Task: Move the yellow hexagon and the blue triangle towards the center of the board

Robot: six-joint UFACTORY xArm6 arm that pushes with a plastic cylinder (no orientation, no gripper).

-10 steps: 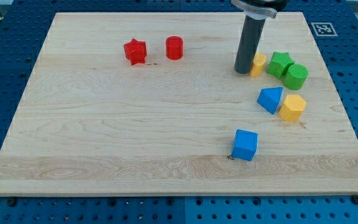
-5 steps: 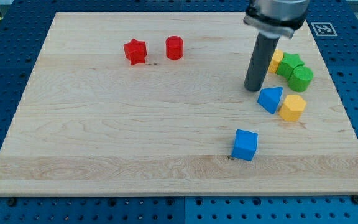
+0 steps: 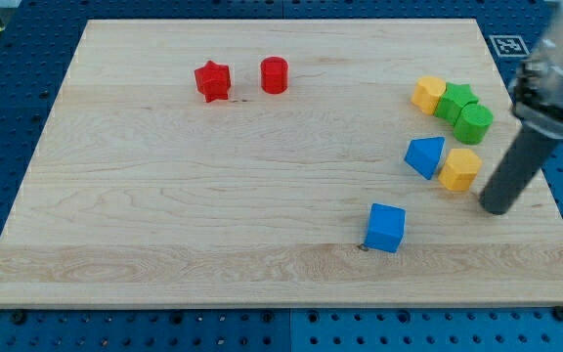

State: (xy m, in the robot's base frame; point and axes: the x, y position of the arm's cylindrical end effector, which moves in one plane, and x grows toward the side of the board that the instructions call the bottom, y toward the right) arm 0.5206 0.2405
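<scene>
The yellow hexagon [image 3: 459, 169] lies at the board's right side, touching the blue triangle [image 3: 425, 156] on its left. My tip [image 3: 495, 208] rests on the board just to the lower right of the yellow hexagon, a small gap away from it. The rod rises from the tip toward the view's upper right.
A second yellow block [image 3: 428, 94], a green star [image 3: 454, 100] and a green cylinder [image 3: 474, 122] cluster above the hexagon. A blue cube [image 3: 386, 228] lies lower centre. A red star [image 3: 212, 80] and a red cylinder [image 3: 275, 74] sit at upper left. The board's right edge [image 3: 545, 186] is close to my tip.
My tip moved from left of the small yellow block, down past the blue triangle, then right to the lower right of the yellow hexagon. The small yellow block and green blocks shifted slightly right.
</scene>
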